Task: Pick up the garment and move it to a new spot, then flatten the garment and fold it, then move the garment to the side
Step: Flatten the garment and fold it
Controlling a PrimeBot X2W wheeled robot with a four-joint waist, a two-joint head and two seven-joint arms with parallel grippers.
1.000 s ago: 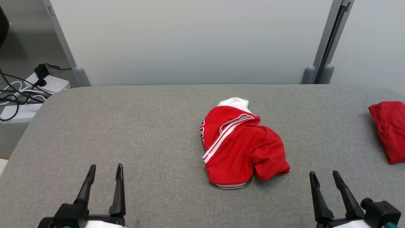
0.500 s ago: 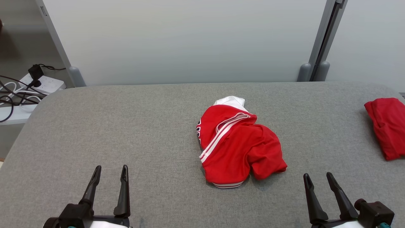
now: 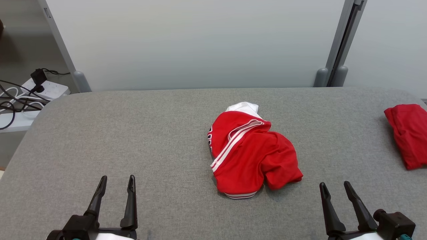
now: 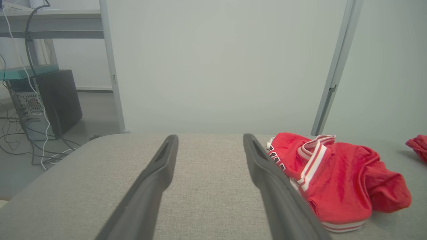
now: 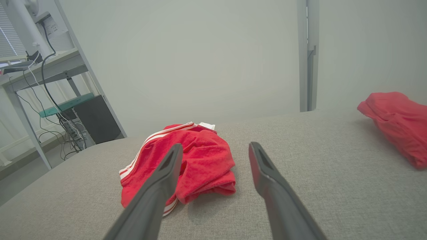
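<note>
1. The left hand [image 3: 118, 177] hovers over the near left part of the grey counter [image 3: 150, 133], its two dark fingers spread wide and holding nothing.
2. The right hand [image 3: 334, 183] is at the near right, its fingers likewise wide apart and empty.
3. The garment [image 3: 250, 156], red with white stripes and a white patch at its far end, lies crumpled in a heap near the middle of the counter. It is beyond both hands and touches neither.
4. A second red cloth [image 3: 408, 133] lies bunched at the counter's right edge, well apart from the garment.
5. A white power strip [image 3: 50, 88] with dark cables lies beyond the counter's far left corner.
</note>
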